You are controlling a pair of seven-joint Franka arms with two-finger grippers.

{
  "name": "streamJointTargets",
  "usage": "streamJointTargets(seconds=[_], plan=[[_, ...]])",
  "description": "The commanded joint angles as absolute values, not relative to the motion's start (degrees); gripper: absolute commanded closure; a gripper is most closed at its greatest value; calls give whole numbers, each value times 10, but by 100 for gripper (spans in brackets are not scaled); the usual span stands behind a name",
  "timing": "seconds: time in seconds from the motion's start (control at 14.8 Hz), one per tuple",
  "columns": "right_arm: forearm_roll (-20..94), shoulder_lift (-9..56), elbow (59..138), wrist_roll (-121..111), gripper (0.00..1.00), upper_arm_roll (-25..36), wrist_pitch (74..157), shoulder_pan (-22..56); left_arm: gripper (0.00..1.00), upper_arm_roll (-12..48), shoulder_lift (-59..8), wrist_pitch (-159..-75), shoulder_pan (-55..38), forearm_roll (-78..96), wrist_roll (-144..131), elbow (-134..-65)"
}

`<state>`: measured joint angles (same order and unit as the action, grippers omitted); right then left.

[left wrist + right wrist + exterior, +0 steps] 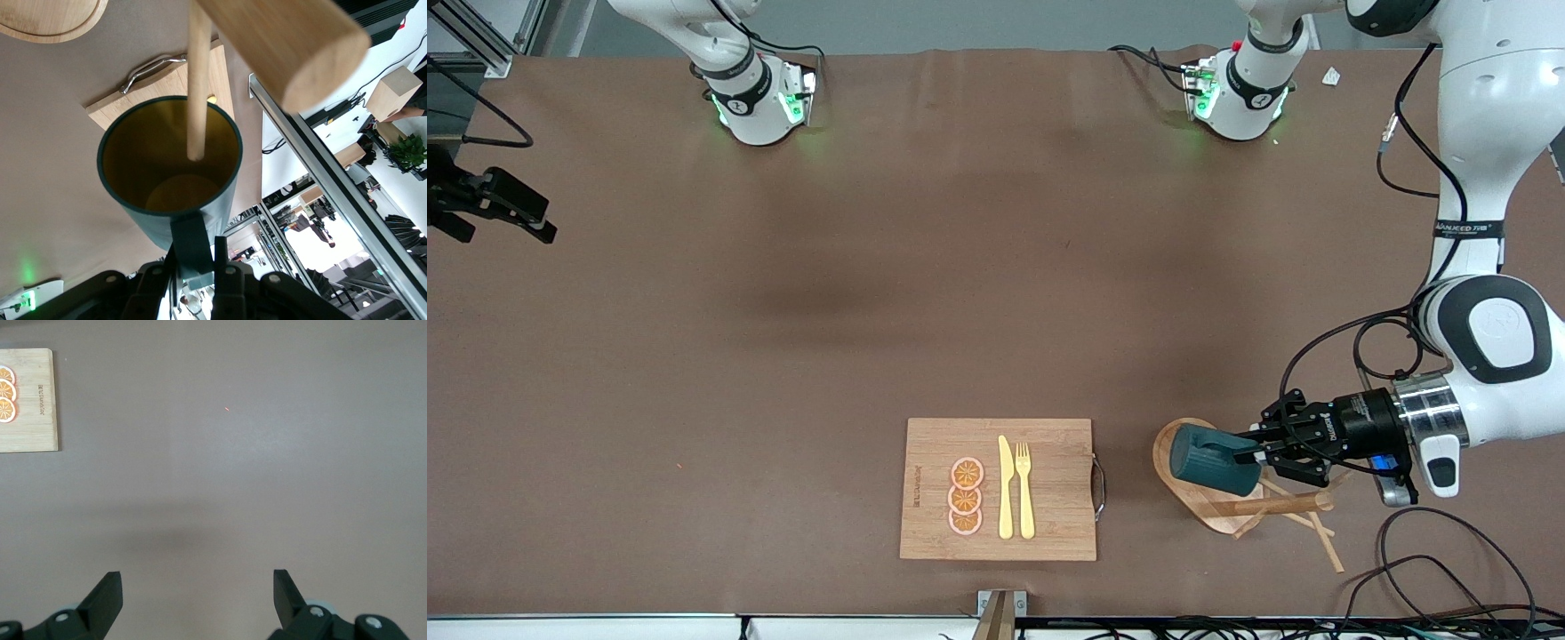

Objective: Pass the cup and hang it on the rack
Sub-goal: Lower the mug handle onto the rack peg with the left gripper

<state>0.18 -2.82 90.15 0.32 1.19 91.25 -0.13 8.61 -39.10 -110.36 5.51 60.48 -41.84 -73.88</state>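
My left gripper [1249, 452] is shut on the side handle of the dark teal cup [1209, 460] and holds it over the wooden rack's oval base [1167, 442]. The rack's round post [1272, 507] and thin pegs [1320, 538] show beside the cup. In the left wrist view the gripper [200, 243] pinches the handle, the cup's yellow-ochre inside [167, 167] faces the rack, and one peg [198, 80] reaches into its mouth; the post's end [287, 47] is close by. My right gripper [547, 224] waits open and empty over bare table at the right arm's end [197, 577].
A bamboo cutting board [1058, 484] with a metal handle lies beside the rack, toward the right arm's end, bearing a yellow knife [1005, 487], a fork [1024, 489] and three orange slices [966, 496]. Cables [1432, 578] trail near the table's front edge by the rack.
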Motion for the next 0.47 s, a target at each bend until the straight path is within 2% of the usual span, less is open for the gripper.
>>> streamJointTargets(seconds=[0.0, 0.41], plan=[[-5, -27, 896, 11, 0, 11, 907, 1, 100, 89, -393, -1097, 60, 627, -408, -737], [-5, -27, 896, 12, 0, 11, 907, 1, 100, 90, -393, -1097, 74, 631, -400, -736]])
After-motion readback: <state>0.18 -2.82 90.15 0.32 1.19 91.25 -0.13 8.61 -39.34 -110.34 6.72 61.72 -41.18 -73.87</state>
